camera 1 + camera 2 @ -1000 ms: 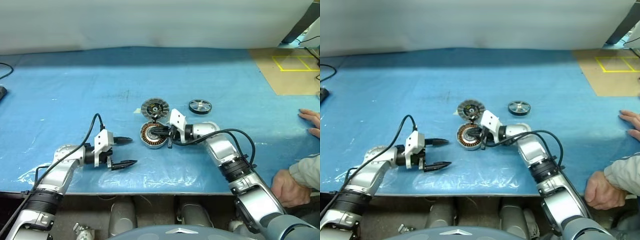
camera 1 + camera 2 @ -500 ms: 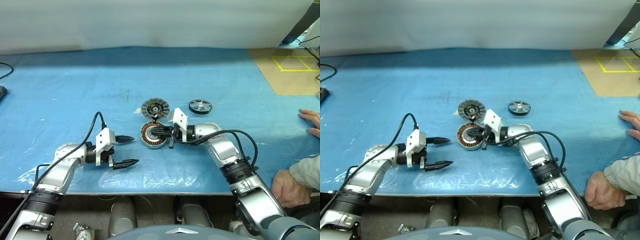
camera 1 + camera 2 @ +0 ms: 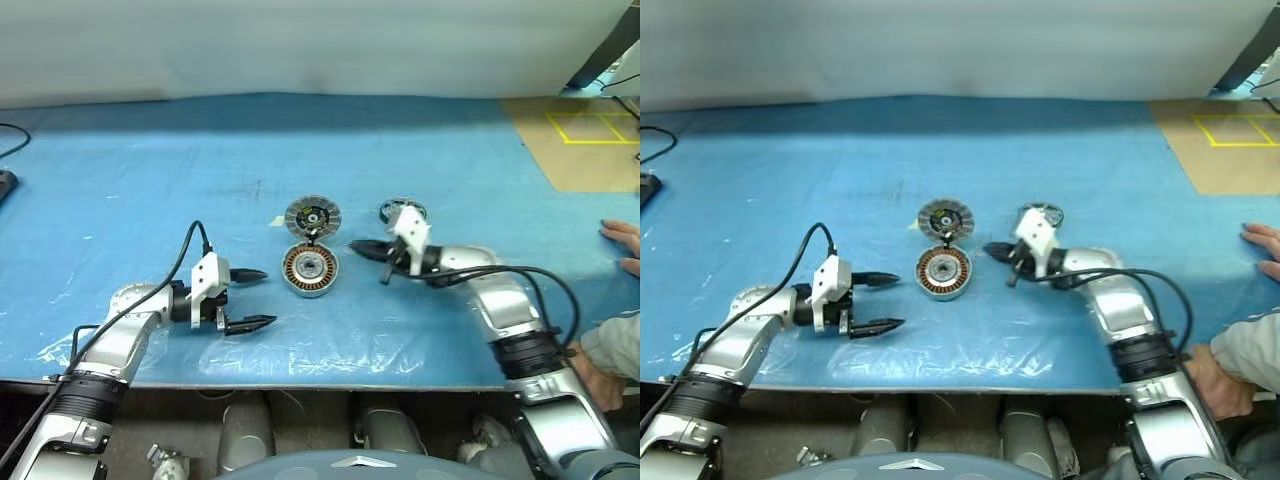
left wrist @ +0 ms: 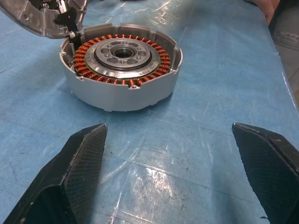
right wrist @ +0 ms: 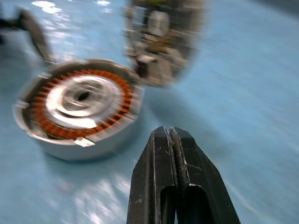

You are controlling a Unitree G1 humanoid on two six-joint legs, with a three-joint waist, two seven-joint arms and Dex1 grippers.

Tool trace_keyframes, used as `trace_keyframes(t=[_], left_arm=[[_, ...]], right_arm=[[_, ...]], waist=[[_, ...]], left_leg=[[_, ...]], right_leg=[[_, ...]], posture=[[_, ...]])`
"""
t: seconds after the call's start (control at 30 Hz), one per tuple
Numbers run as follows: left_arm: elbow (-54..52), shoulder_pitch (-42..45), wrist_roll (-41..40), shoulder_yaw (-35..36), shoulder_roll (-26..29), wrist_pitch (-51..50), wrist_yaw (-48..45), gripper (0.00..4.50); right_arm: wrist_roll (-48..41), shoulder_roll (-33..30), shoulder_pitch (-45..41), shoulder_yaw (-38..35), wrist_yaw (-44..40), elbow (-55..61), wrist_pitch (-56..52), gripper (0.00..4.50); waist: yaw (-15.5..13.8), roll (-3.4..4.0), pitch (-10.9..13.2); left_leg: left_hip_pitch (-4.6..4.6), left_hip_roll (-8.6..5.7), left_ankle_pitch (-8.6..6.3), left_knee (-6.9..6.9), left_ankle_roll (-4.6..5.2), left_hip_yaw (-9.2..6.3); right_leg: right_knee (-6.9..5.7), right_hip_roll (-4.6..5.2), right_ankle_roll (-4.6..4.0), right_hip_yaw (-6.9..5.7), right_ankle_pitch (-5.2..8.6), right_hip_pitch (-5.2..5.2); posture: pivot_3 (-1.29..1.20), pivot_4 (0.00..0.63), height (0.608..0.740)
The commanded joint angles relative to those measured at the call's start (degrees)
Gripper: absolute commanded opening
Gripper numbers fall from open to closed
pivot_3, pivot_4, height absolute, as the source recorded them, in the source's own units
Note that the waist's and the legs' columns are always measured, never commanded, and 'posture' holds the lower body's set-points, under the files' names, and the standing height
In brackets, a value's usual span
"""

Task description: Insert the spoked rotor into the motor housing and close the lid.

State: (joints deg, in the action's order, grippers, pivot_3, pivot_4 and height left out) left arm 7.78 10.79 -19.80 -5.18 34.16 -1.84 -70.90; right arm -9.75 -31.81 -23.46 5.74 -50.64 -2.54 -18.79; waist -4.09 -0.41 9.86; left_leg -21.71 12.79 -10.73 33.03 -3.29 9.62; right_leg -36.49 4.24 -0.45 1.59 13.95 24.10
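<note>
Nearest the camera, at lower left of the head view, the left gripper (image 3: 250, 298) hovers over the blue tabletop (image 3: 150, 180) with its two black fingers spread wide and nothing between them, pointing toward the frame's centre. At lower right, a person's hand (image 3: 600, 365) rests at the tabletop's near edge. Just right of centre, the right gripper (image 3: 358, 246) has its fingers pressed together, empty, its tip near the motor housing (image 3: 309, 270) but not touching it. The housing sits at mid-frame, open side up, its ring of copper windings plain to see in the left wrist view (image 4: 122, 70). Joined to its far edge, the lid (image 3: 312, 215) stands swung open, its ribbed inner face and dark hub showing. Farther right, partly hidden behind the right wrist, lies the spoked rotor (image 3: 388, 208), apart from the housing. Another hand of a person (image 3: 622, 238) rests at the right edge.
</note>
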Motion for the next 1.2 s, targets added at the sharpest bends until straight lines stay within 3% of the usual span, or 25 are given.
trace_keyframes(t=[0.03, 0.17, 0.63, 1.2], left_arm=[[1.1, 0.9, 0.2, 0.5, -0.3, 2.0, -0.7, 4.50], [2.9, 1.7, 0.7, 0.2, -0.8, 3.1, -1.1, 4.50], [4.3, 0.4, 2.5, -0.4, -1.7, 5.8, -0.7, 4.50], [5.4, -0.5, 3.9, -1.0, -1.4, 7.1, -0.8, 4.50]], right_arm=[[0.7, -5.2, -0.4, -5.3, 1.2, 1.8, 0.2, 0.86], [0.8, -8.5, -3.7, -8.5, 2.2, -3.1, 2.6, 2.21], [6.2, -3.7, -21.0, -3.6, 1.8, -33.3, 11.2, 2.21], [8.9, -1.1, -18.7, -0.8, 0.4, -35.2, 12.4, 2.21]], waist=[[0.0, 0.00, 0.0], [0.3, 0.00, 0.0], [0.2, 0.00, 0.0], [0.0, 0.00, 0.0]], left_leg=[[0.00, 0.01, 0.00, 0.00, 0.00, 0.00], [0.02, 0.01, 0.00, -0.01, 0.00, 0.01], [-0.07, 0.01, 0.01, 0.05, 0.03, 0.05], [-0.11, 0.03, 0.07, 0.07, 0.15, 0.05]], right_leg=[[0.01, -0.01, 0.00, 0.00, 0.00, 0.00], [0.02, -0.02, 0.00, 0.03, 0.00, 0.00], [-0.12, -0.01, -0.02, 0.00, 0.00, 0.08], [-0.13, 0.00, -0.04, -0.05, 0.01, 0.09]], posture=[[0.00, 0.150, 0.740], [0.00, 0.150, 0.740], [0.00, 0.150, 0.740], [0.00, 0.150, 0.740]])
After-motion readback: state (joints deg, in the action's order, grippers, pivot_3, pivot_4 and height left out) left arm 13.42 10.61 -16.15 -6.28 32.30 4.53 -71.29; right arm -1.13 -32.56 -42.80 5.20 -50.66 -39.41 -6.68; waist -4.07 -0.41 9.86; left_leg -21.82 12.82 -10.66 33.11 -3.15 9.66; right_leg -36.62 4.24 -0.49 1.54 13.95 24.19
